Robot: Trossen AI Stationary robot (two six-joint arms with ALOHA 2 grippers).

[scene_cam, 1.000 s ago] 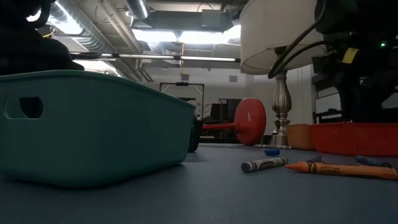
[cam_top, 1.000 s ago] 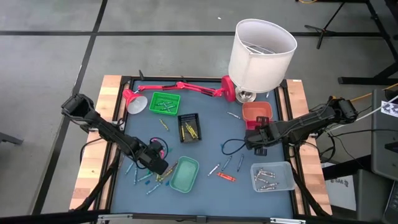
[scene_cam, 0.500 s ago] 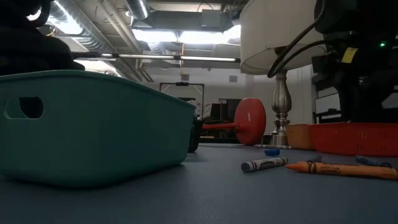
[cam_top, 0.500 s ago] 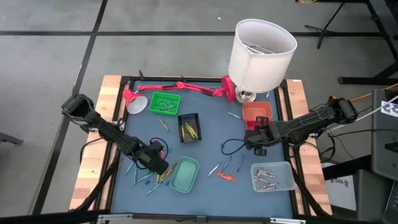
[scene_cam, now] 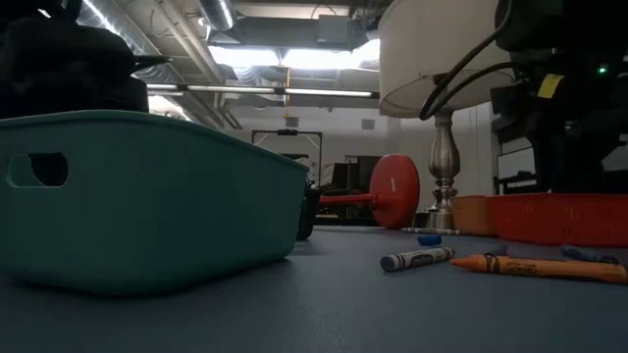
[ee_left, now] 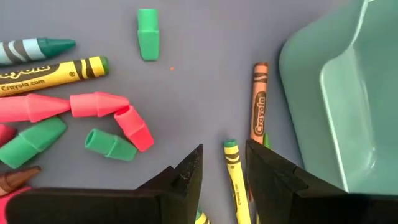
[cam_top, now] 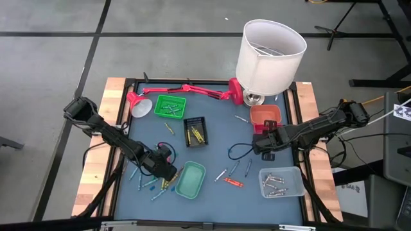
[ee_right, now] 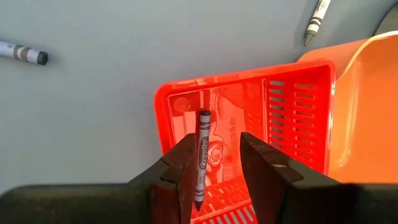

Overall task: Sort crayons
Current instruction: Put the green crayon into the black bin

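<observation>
So the right hand [ee_right: 214, 165] is parted over a grey crayon [ee_right: 201, 158] in the red tray [ee_right: 292, 106] by the tabletop's right edge, probably to drop it; left hand [ee_left: 222, 165], slightly parted, straddles a yellow crayon [ee_left: 236, 180].

Bright ceiling lights [scene_cam: 294, 57] glare; near tray [scene_cam: 147, 196] blurred.
</observation>
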